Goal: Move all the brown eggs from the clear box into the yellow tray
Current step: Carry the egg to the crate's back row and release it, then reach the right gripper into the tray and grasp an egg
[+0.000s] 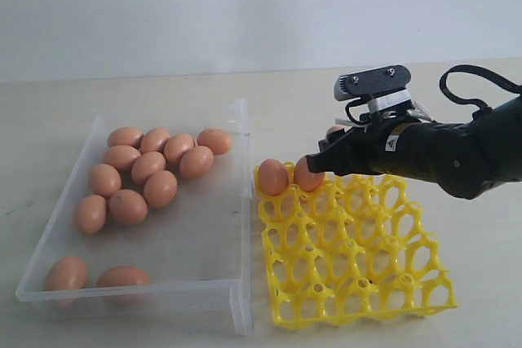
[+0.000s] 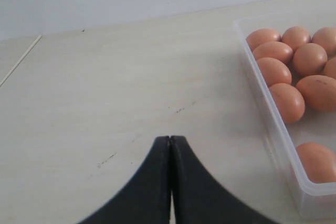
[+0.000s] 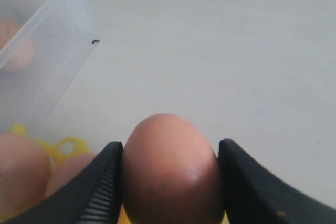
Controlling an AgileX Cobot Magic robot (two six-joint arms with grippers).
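The clear box [image 1: 242, 226] on the left holds several brown eggs [image 1: 148, 166], most bunched at its far end and two at the near-left corner. The yellow tray [image 1: 359, 276] stands right of it, with two eggs [image 1: 273, 177] in its back-left cups. My right gripper [image 1: 325, 156] hangs over the tray's back row, shut on a brown egg [image 3: 170, 169] that only peeks out in the exterior view. In the right wrist view the gripper [image 3: 170, 148] has a finger on each side of the egg. My left gripper [image 2: 170, 139] is shut on nothing, over bare table beside the box [image 2: 273, 129].
The light wooden table [image 1: 326, 95] runs back to a pale wall. The tray's remaining cups stand open toward the front and right. The box corner [image 3: 47, 61] and a bit of yellow lattice [image 3: 68, 145] show in the right wrist view. The left arm is outside the exterior view.
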